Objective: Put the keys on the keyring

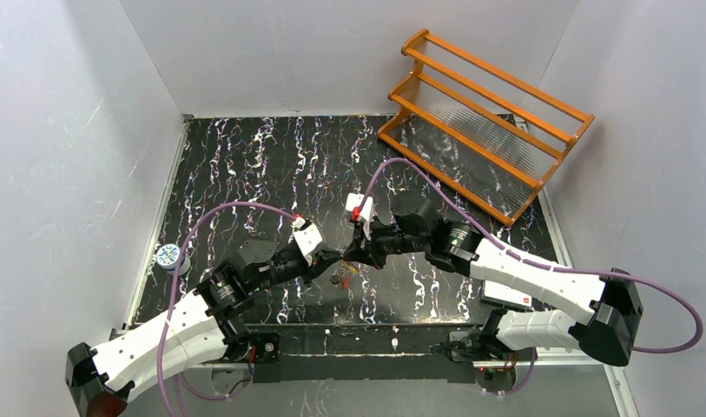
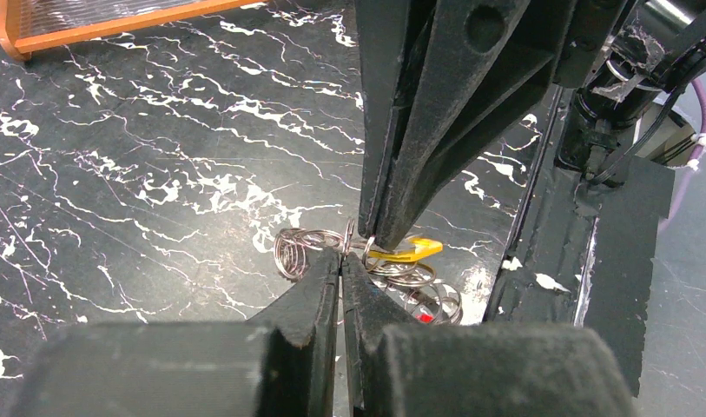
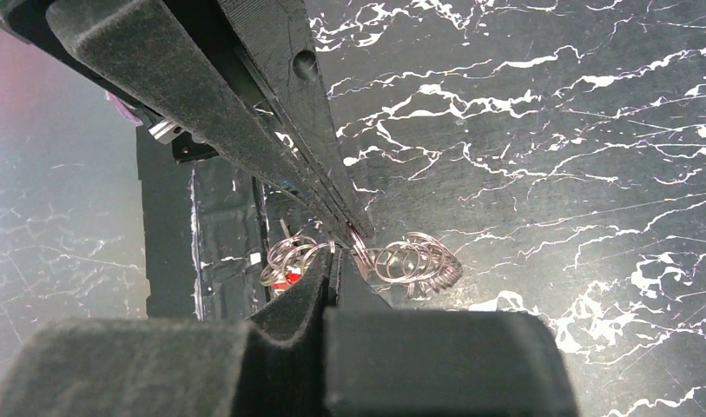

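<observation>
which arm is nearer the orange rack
Right. The right arm reaches in just below the rack; the left arm comes in from the near-left corner, much farther off.

free: left table | blocked: orange rack, left hand, right hand

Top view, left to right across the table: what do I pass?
Small round disc → left gripper → right gripper → orange rack. The keyring sits where the two grippers meet, so it is left out.
</observation>
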You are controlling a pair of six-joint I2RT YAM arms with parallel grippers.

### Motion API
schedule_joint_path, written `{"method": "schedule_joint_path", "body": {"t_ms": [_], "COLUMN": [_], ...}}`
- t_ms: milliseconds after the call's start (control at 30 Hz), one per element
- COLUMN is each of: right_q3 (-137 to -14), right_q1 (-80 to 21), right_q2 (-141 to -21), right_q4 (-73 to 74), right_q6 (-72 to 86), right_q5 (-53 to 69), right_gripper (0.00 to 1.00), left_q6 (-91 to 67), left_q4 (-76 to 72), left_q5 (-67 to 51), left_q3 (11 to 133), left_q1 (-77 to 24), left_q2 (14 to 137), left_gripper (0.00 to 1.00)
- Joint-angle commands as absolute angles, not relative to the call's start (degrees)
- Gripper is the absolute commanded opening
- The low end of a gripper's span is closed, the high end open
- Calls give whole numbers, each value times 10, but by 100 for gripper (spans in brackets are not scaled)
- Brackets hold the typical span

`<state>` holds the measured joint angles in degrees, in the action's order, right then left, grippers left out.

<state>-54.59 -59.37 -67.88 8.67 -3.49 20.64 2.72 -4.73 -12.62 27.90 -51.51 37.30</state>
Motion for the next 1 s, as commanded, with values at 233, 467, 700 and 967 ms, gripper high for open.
{"method": "schedule_joint_path", "body": {"t_ms": [233,467,700,967], "right_q3": [-563,-557,-558,-551], "right_q1": [-596,-597,-597,-597], "right_q2": [-656,-646,-660,-655], "right_q4": [51,46,60,65], "right_q6": [-19,-23,-27,-22], "right_q5": [144,152,145,91], "right_gripper": [1,1,1,1], "left_q6": [20,19,18,15], "left_q4": [-74,-74,-74,-74], "left_q5": [-138,-136,-135,-132], "left_q3": [282,282,282,277], "left_q1": [-516,-516,-516,-516], "left_q2": [363,361,355,345], "left_gripper": [0,0,0,0]}}
